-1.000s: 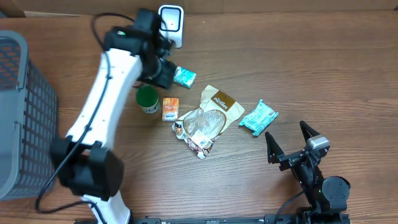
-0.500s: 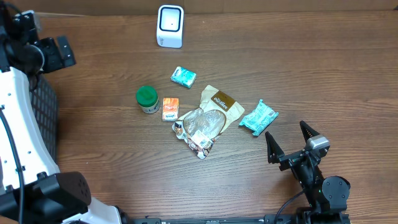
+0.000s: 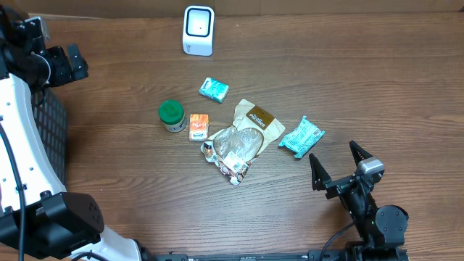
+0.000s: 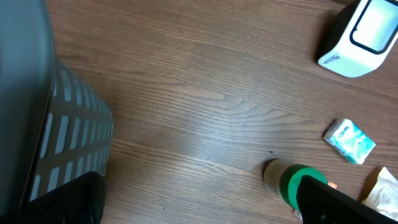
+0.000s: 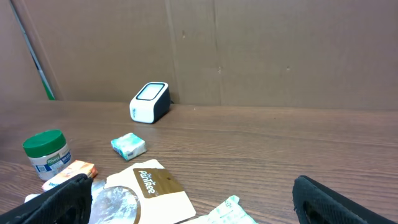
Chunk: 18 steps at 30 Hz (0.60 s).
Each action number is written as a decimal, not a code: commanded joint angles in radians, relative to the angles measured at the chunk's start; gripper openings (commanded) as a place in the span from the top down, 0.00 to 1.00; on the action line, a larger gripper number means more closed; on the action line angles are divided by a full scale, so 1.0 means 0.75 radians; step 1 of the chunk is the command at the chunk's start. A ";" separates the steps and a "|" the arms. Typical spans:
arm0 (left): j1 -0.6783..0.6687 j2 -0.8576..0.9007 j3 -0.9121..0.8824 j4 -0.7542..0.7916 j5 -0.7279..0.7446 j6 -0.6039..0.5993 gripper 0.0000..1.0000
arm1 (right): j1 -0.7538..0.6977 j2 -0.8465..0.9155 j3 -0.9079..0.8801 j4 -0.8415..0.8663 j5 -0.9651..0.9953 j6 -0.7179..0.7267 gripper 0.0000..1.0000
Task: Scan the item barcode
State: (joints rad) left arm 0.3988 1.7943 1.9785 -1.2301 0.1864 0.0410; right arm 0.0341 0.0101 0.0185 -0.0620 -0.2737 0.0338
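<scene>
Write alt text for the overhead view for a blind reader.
A white barcode scanner stands at the table's far edge; mid-table sit a green-lidded jar, an orange box, a teal packet, a teal wrapper and a beige-and-brown pouch with a clear window. The left arm hangs over a grey basket; the right gripper, fingers open, is at the near edge.

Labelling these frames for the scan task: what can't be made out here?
Barcodes: too small in every view, even on the teal packet.
Basket contents: cut off by the left edge in the left wrist view, covered by the left arm overhead.
Pouch: cut by the bottom edge, right wrist view.
</scene>
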 commanded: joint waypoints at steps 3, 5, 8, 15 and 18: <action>-0.008 0.017 0.006 0.010 -0.004 0.066 0.00 | -0.003 -0.010 -0.014 0.008 -0.002 0.005 0.00; -0.009 0.017 0.006 0.010 -0.004 0.066 0.00 | -0.003 -0.010 -0.014 0.008 -0.001 0.006 0.00; -0.009 0.017 0.006 0.010 -0.004 0.066 0.00 | -0.003 -0.010 -0.014 0.008 -0.002 0.006 0.00; -0.009 0.017 0.006 0.010 -0.004 0.066 0.00 | -0.003 -0.010 -0.014 0.011 0.027 -0.014 0.00; -0.009 0.017 0.006 0.010 -0.004 0.066 0.01 | -0.003 -0.010 -0.014 0.074 0.199 -0.030 0.00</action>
State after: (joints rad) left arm 0.3992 1.7943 1.9785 -1.2263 0.1860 0.0628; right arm 0.0341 0.0109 0.0185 -0.0231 -0.2230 0.0250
